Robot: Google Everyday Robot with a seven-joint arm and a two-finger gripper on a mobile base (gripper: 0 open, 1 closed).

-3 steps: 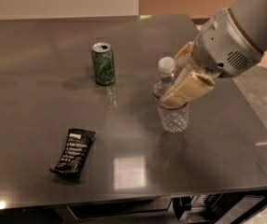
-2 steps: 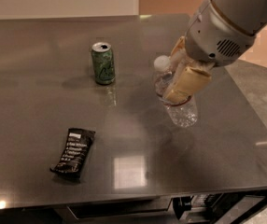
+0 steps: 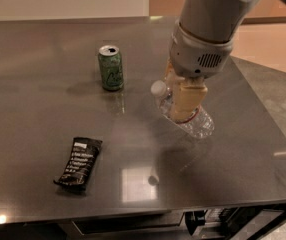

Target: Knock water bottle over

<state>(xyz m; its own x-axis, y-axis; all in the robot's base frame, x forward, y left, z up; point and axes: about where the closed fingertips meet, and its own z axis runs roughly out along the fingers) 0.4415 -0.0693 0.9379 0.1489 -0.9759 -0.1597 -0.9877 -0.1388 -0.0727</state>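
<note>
- The tan, blocky claw (image 3: pixel 185 111) sits against the bottle; it is closed.
- The bottle (image 3: pixel 201 126), clear ribbed plastic, leans under the claw with its white cap to the claw's left. We can read no label.
- Left of the claw stands a green can (image 3: pixel 111 68); its pale script is unreadable.
- Farther left and nearer us, a black wrapper (image 3: pixel 79 163) with illegible white print lies on the glossy dark table (image 3: pixel 38 109).

End effector (image 3: pixel 184 113), cream plastic, against clear ribbed plastic water bottle (image 3: pixel 200 126); table (image 3: pixel 43 54) glossy metal.

one view | high, front, tilted down over table (image 3: pixel 38 134) | pincer (image 3: pixel 181 110) centre-right, near
</note>
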